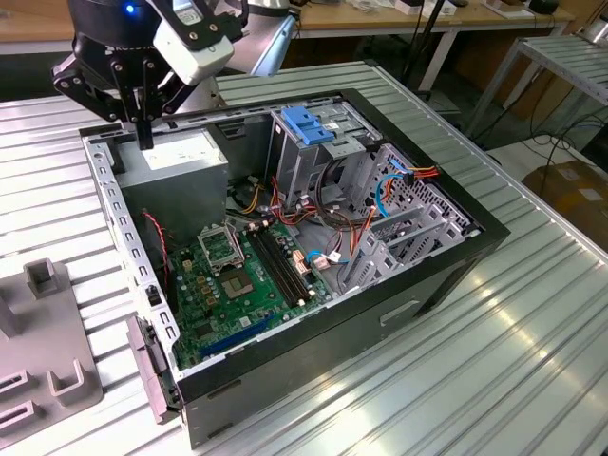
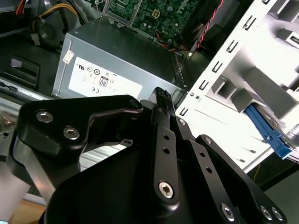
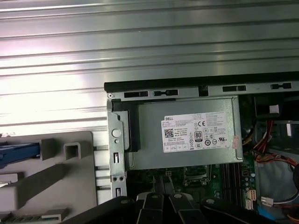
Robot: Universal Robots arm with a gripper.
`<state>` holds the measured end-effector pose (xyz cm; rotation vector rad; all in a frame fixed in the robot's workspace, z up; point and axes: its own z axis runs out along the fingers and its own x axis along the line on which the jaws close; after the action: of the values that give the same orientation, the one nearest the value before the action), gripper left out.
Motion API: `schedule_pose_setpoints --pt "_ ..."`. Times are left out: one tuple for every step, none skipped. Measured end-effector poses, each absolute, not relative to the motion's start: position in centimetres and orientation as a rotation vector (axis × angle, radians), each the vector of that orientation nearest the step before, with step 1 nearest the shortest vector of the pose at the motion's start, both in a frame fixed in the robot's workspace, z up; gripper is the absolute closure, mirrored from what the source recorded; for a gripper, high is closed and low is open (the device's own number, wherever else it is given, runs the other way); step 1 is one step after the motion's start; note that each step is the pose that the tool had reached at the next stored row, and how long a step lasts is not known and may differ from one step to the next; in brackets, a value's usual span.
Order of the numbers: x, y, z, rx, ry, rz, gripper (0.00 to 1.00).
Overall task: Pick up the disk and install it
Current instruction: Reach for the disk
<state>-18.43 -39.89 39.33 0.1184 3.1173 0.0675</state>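
My gripper hangs over the back corner of the open computer case at the exterior view's left, just above the grey power supply. Its black fingers are pressed together with nothing between them, as both wrist views show. The disk's light blue carrier rail pokes out of a grey fixture outside the case, apart from the gripper. That rail also appears in the second wrist view. The disk's metal body is mostly hidden.
Inside the case lie the green motherboard, loose cables and a metal drive cage topped by a blue plastic handle. The grey fixture sits on the ribbed metal table. Workbenches stand behind.
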Motion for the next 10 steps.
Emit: schedule_pose_setpoints --pt "-18.5 -39.9 39.3 0.118 3.117 0.067 0.90" --pt "-18.7 -39.9 39.3 0.118 3.117 0.067 0.90" --pt "-18.8 -39.9 39.3 0.118 3.117 0.067 0.90" --pt "-18.8 -39.9 39.3 0.118 3.117 0.067 0.90" --pt "-19.1 -39.9 39.3 0.118 3.117 0.067 0.90" --pt "-19.2 -39.9 39.3 0.118 3.117 0.067 0.90" --pt "-19.3 -39.9 39.3 0.118 3.117 0.068 0.90" --pt "-19.4 -39.9 39.3 0.118 3.117 0.067 0.90" --pt "-19.5 -39.9 39.3 0.118 3.117 0.067 0.90" --pt "-19.6 -39.9 39.3 0.118 3.117 0.067 0.90"
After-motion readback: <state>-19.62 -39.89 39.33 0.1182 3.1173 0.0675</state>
